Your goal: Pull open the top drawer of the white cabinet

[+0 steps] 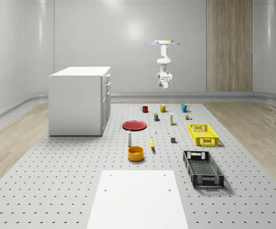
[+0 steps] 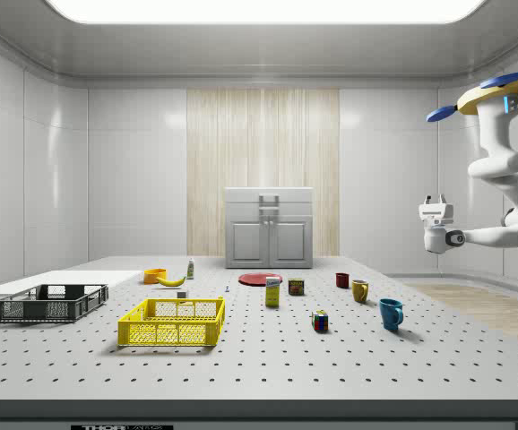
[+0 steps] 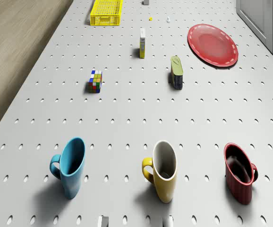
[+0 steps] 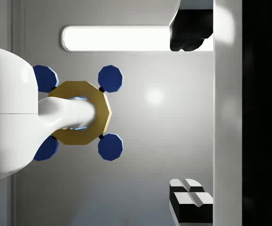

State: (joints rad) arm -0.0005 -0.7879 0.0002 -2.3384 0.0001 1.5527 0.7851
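The white cabinet (image 1: 80, 102) stands on the perforated table at the whole-scene view's left, its drawers facing right. Its top drawer (image 1: 108, 76) sits flush with the front, also seen head-on as the top drawer (image 2: 269, 199) in the side view. The drone (image 1: 164, 43) hovers high just past the table's far end, beyond the row of mugs and well to the right of the cabinet. The arm hangs below it with the wrist bent, so the gripper (image 2: 434, 202) points upward. In the wrist view the gripper (image 4: 190, 117) is open with nothing between its fingers (image 4: 188, 203), looking up at the drone's underside.
In front of the drone stand a blue mug (image 3: 71, 165), a yellow mug (image 3: 162, 170) and a red mug (image 3: 239, 172). Beyond lie a colour cube (image 3: 95, 81), a red plate (image 3: 212, 44), a yellow crate (image 1: 203, 134), a black crate (image 1: 203, 168) and an orange bowl (image 1: 135, 153).
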